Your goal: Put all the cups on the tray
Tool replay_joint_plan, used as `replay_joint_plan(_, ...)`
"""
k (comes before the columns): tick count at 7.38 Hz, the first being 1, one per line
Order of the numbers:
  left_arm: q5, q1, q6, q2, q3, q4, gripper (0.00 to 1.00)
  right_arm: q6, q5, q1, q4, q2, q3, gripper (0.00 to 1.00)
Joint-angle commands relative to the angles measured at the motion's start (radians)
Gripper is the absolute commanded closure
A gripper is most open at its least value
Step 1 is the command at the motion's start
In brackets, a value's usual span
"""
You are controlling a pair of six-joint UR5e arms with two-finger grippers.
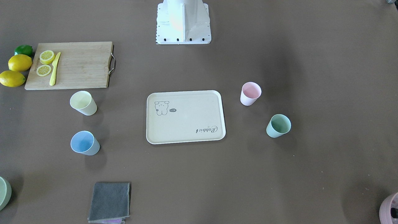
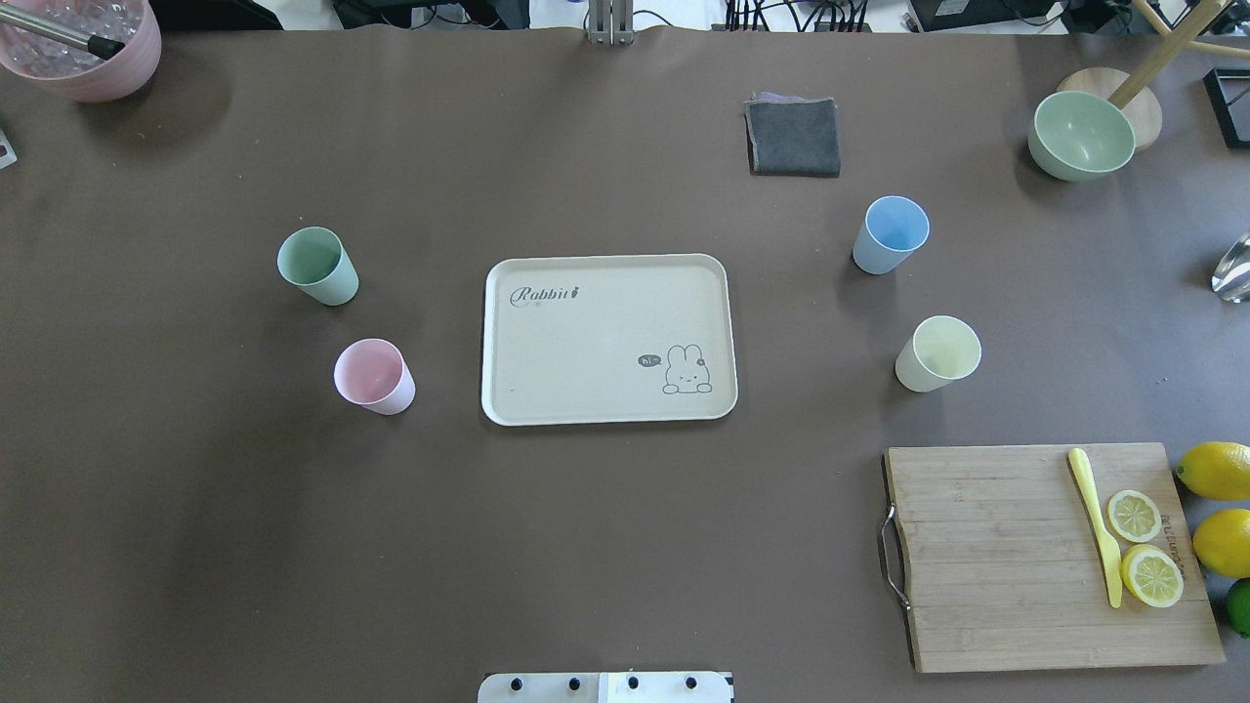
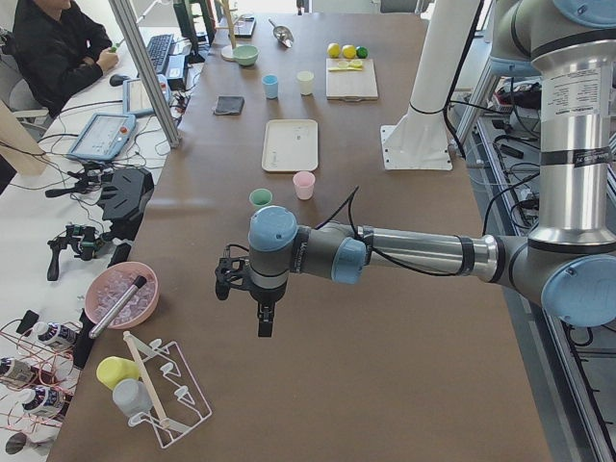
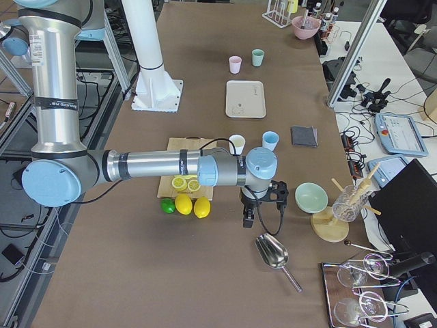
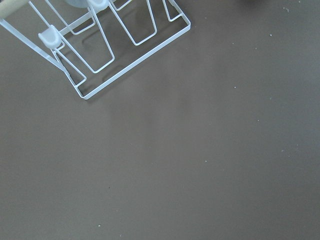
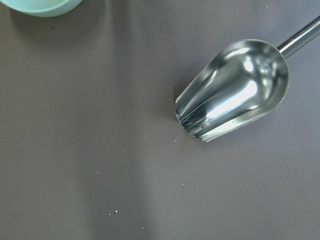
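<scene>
The cream tray (image 2: 605, 337) lies at the table's middle with nothing on it. All four cups stand upright on the table around it. The mint green cup (image 2: 315, 264) and the pink cup (image 2: 373, 376) are to its left. The blue cup (image 2: 891, 234) and the yellow cup (image 2: 937, 353) are to its right. My left gripper (image 3: 262, 322) hangs over bare table far out at the left end. My right gripper (image 4: 249, 220) hangs far out at the right end. Both show only in the side views, so I cannot tell whether they are open or shut.
A wooden cutting board (image 2: 1045, 557) with lemon slices and a yellow knife lies at the near right, whole lemons (image 2: 1216, 471) beside it. A grey cloth (image 2: 793, 137), a green bowl (image 2: 1082, 135), a mauve pot (image 2: 83, 49), a metal scoop (image 6: 232, 90) and a wire rack (image 5: 100, 55) lie further out.
</scene>
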Motion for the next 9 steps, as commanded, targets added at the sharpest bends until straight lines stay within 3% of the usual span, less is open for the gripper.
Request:
replay_joint_plan(1,0.001,0.0,0.0,0.0,0.006,-0.001,0.02,-0.003,0.0,0.007,0.0,-0.003,0.003,0.0)
replay_joint_plan(9,0.001,0.002,0.002,0.017,0.003,-0.002,0.02,0.0,-0.001,0.014,0.002,-0.001,0.009,0.0)
